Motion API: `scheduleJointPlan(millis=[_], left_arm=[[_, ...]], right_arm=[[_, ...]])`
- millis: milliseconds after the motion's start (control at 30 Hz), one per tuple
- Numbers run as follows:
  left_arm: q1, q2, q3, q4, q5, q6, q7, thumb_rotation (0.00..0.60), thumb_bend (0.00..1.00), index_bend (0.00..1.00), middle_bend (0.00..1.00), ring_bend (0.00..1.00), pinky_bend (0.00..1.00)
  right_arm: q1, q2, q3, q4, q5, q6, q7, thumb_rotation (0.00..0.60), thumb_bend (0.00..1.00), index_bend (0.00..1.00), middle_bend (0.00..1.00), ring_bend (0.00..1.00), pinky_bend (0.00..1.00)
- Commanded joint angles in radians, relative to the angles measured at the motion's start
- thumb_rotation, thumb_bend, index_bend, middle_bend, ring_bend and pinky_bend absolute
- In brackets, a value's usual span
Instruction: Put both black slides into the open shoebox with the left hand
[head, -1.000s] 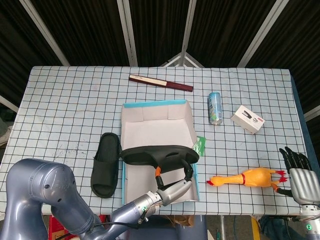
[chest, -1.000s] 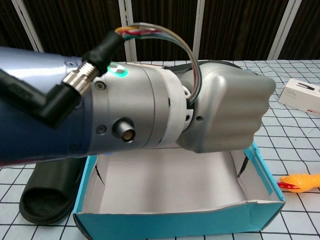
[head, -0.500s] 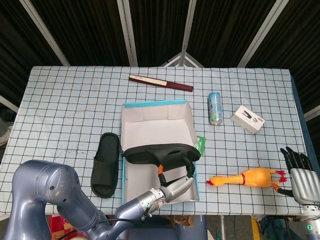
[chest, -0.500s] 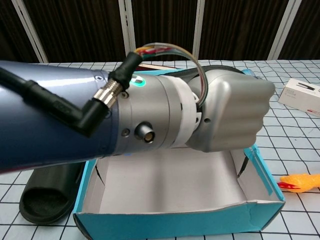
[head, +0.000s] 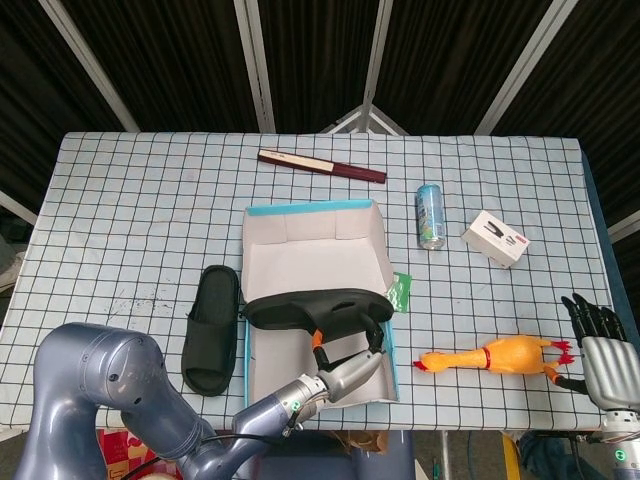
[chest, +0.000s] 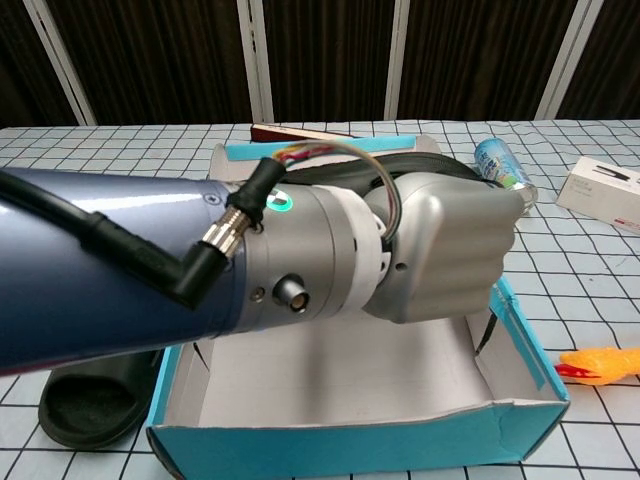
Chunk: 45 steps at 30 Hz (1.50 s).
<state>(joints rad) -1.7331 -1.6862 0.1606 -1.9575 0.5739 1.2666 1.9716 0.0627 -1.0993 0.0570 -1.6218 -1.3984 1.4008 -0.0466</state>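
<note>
Held slide (head: 318, 306): gripped by the left hand (head: 345, 372), hanging over the shoebox (head: 315, 242), long axis across the box's width
Second slide (head: 211, 329): on the table just left of the box, long axis parallel to the box's long side
Left hand: fingers closed on the slide's strap
Right hand (head: 600, 350): idle at the far right edge, fingers apart, holding nothing
Judgement: the held slide likely needs turning lengthwise to fit

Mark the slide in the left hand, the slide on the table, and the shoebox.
held slide (head: 300, 307), head view, on its strap.
slide on the table (head: 212, 328), head view, on its footbed.
shoebox (head: 312, 207), head view, on its far blue rim.
</note>
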Motion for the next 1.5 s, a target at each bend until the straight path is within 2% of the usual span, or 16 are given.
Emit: scheduleJointPlan(millis=[33, 533, 1200, 1500], left_arm=[[0.001, -0.004, 0.001, 0.006, 0.003, -0.003, -0.002, 0.600, 0.54, 0.28, 0.55, 0.33, 0.39], [0.011, -0.011, 0.007, 0.032, 0.005, -0.003, -0.009, 0.600, 0.54, 0.28, 0.56, 0.33, 0.39], [0.007, 0.030, -0.013, -0.013, -0.004, 0.031, 0.011, 0.600, 0.54, 0.29, 0.56, 0.34, 0.39], [0.013, 0.011, -0.005, 0.010, -0.005, 0.016, 0.005, 0.600, 0.54, 0.29, 0.56, 0.34, 0.39]], right_arm=[[0.000, 0.000, 0.001, 0.001, 0.001, 0.000, 0.001, 0.600, 0.16, 0.00, 0.05, 0.09, 0.07], [0.000, 0.001, 0.003, 0.004, 0.005, -0.003, 0.007, 0.600, 0.16, 0.00, 0.05, 0.09, 0.07], [-0.003, 0.005, 0.004, -0.001, 0.008, -0.002, 0.006, 0.600, 0.16, 0.00, 0.05, 0.09, 0.07], [-0.004, 0.004, 0.003, -0.002, 0.009, -0.002, 0.003, 0.600, 0.16, 0.00, 0.05, 0.09, 0.07]])
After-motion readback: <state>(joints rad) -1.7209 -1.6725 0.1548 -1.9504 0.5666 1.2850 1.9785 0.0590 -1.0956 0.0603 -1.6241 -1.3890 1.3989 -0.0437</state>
